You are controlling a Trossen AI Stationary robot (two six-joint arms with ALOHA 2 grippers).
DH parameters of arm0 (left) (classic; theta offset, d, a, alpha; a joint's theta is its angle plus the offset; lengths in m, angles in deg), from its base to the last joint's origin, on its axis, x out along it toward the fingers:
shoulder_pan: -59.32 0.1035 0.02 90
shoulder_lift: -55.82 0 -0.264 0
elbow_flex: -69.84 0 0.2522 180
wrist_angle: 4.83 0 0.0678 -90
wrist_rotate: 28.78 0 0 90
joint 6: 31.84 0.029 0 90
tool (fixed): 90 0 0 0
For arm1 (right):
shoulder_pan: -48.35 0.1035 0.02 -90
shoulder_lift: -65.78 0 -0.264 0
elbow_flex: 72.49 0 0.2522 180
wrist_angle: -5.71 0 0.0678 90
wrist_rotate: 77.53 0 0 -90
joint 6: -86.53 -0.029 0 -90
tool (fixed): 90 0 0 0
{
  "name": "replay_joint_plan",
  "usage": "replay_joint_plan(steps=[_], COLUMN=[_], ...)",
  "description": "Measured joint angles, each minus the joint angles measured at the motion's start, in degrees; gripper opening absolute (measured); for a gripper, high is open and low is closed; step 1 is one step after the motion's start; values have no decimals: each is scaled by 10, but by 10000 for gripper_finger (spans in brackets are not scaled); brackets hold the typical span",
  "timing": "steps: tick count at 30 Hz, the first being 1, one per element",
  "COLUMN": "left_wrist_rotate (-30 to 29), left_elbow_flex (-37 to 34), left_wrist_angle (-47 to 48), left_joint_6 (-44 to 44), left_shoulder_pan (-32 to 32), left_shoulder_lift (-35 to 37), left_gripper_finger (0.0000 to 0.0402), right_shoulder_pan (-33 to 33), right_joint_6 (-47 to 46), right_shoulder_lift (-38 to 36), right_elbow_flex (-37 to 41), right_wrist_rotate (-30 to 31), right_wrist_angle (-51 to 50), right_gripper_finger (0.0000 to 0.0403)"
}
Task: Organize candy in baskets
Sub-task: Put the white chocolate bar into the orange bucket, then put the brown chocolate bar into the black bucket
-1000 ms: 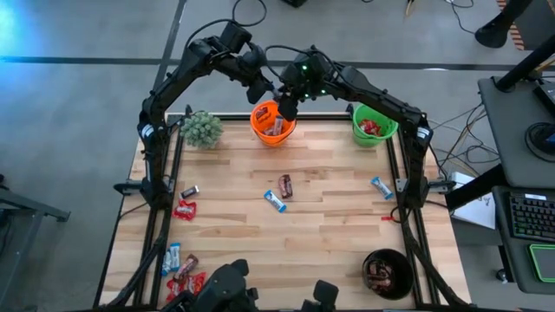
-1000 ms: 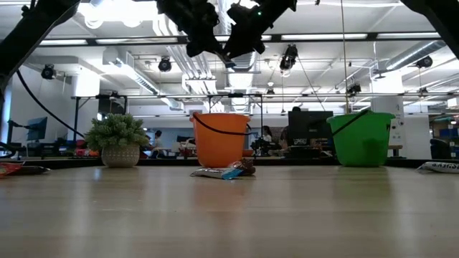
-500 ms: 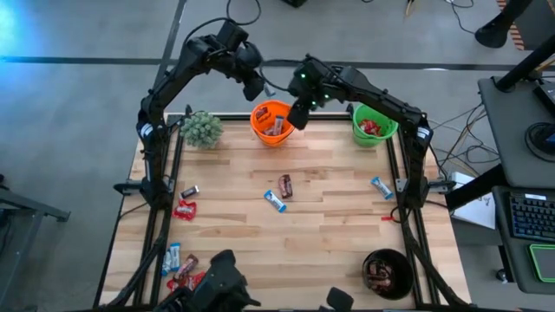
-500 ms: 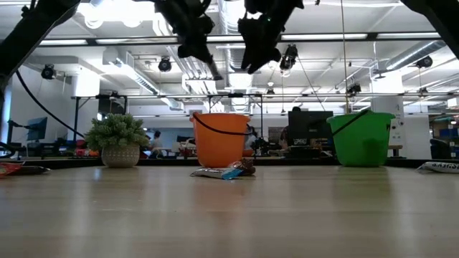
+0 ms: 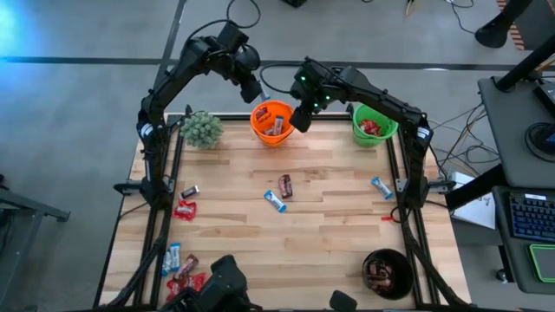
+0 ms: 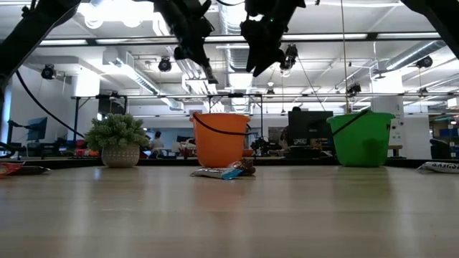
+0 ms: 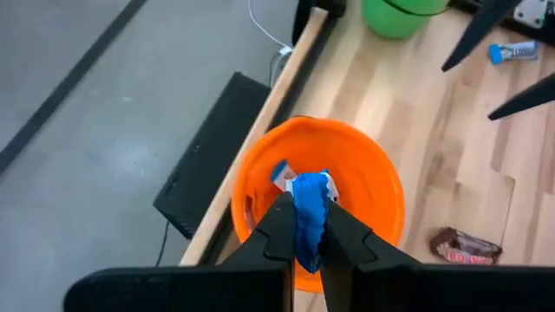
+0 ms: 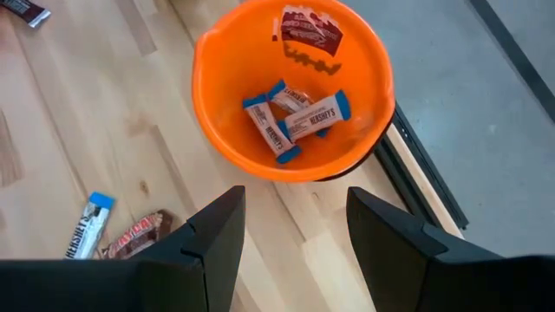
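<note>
Candy sits in several places: a blue-wrapped bar (image 7: 308, 212) is pinched between the closed fingers of my left gripper (image 7: 303, 234), directly above the orange basket (image 7: 381, 186) at the table's far edge. Inside that orange basket, my right wrist view shows three blue-and-white bars (image 8: 295, 120) lying together on the bottom and one red-wrapped bar (image 8: 310, 29) against the wall. My right gripper (image 8: 293, 227) hangs over the basket's near rim with its fingers partly open and nothing between them.

On the wooden table (image 5: 329, 230), a blue-and-white bar (image 5: 275, 201) and a dark brown bar (image 5: 285, 185) lie just beside each other near the middle. Another blue-and-white bar (image 5: 381, 187) lies near the right edge. Near the left edge are a small dark bar (image 5: 189, 191) and a red one (image 5: 184, 209), with a cluster of red and blue bars (image 5: 180, 270) at the near left corner.

The green basket (image 5: 375, 124) stands at the far right with red candy inside; the black basket (image 5: 388, 274) stands at the near right, holding dark bars. A fuzzy potted plant (image 5: 201, 128) stands at the far left corner.
</note>
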Motion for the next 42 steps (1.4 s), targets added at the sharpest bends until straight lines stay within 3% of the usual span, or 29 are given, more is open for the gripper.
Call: replay_joint_plan(steps=[12, 27, 31, 37, 42], left_wrist_rotate=[15, 15, 18, 74, 75], left_elbow_flex=[0, 0, 0, 0, 0], left_wrist_angle=[15, 16, 37, 64, 74], left_joint_6=[28, 16, 18, 19, 32], left_shoulder_pan=[-27, -33, -40, -54, -75], left_shoulder_lift=[-34, -35, -35, -25, -9], left_gripper_finger=[9, 115, 124, 125, 126], right_shoulder_pan=[0, 0, 0, 0, 1], right_joint_6=[7, 25, 44, 59, 56], right_shoulder_lift=[0, 0, 0, 0, -17], right_elbow_flex=[0, 0, -1, -1, 18], right_wrist_rotate=[0, 1, 1, 1, -3], right_wrist_angle=[0, -2, -37, -129, -173], right_gripper_finger=[189, 189, 189, 189, 189])
